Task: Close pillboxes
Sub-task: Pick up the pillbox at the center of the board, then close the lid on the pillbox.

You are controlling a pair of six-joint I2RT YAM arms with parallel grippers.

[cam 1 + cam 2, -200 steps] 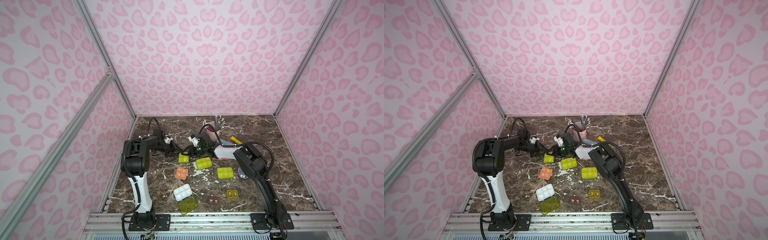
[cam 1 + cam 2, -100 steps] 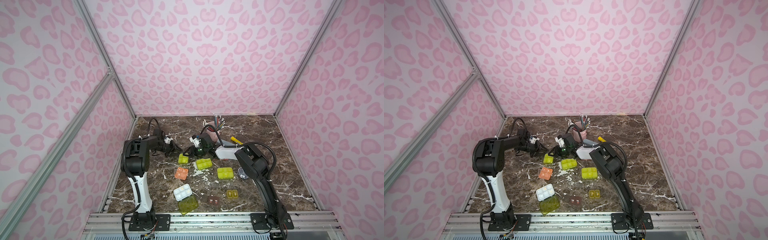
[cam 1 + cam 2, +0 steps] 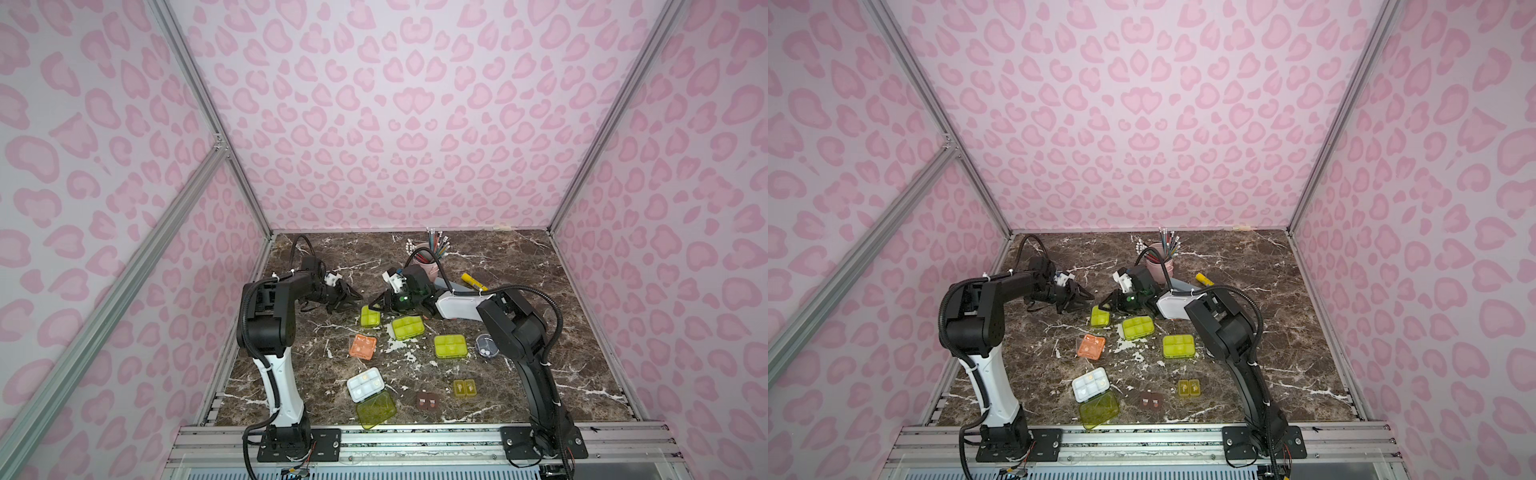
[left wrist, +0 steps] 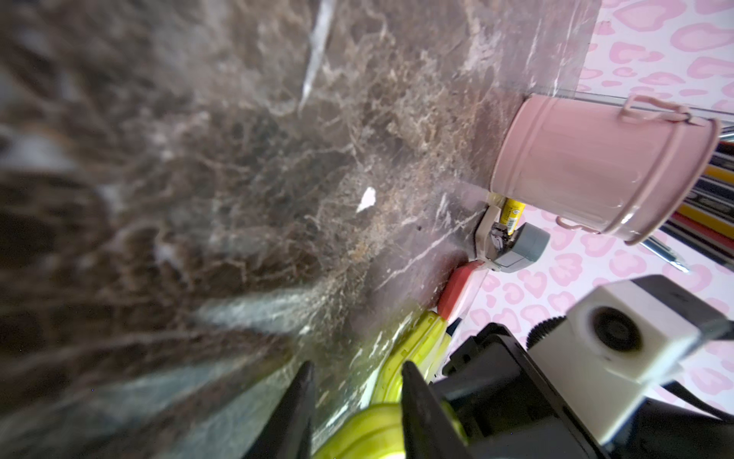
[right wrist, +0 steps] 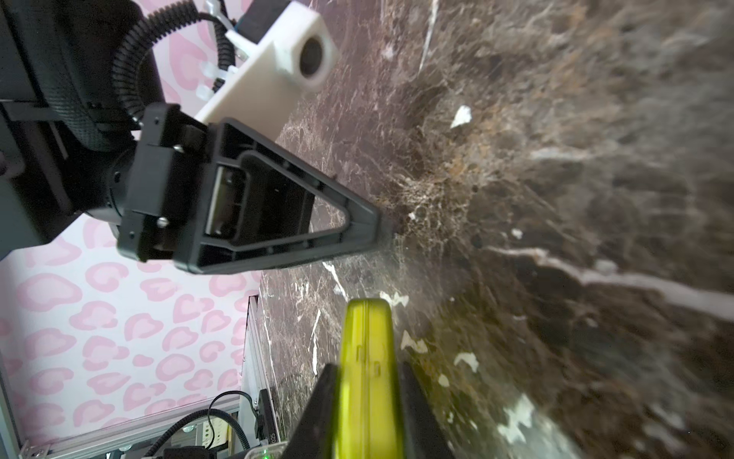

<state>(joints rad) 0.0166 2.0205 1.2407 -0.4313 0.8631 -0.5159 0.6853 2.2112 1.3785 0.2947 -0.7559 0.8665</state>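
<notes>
A small yellow-green pillbox [image 3: 370, 316] [image 3: 1100, 318] is held just above mid-table. My right gripper [image 3: 377, 306] [image 5: 367, 391] is shut on it, one jaw on each flat face, and its lid is down on its base [image 5: 367, 341]. My left gripper [image 3: 351, 297] [image 4: 357, 371] stands open just left of it, holding nothing. Two more yellow-green pillboxes [image 3: 408, 327] [image 3: 450, 346] lie shut. A white pillbox [image 3: 365, 385] lies with its lid [image 3: 376, 409] flat open. Orange [image 3: 363, 345], brown [image 3: 428, 401], olive [image 3: 464, 388] and round dark-blue [image 3: 485, 346] pillboxes lie around.
A pink pencil cup [image 3: 428, 266] stands at the back. Beside it lie a yellow glue stick [image 3: 473, 282] and a grey-blue stapler [image 4: 512, 246]. A pink-red case [image 4: 456, 290] lies under my right arm. Pink patterned walls enclose the marble table [image 3: 519, 257].
My left gripper's jaws have spread apart beside the small yellow-green pillbox. My right gripper's jaws have drawn closer together on it. Both arms stay almost in place.
</notes>
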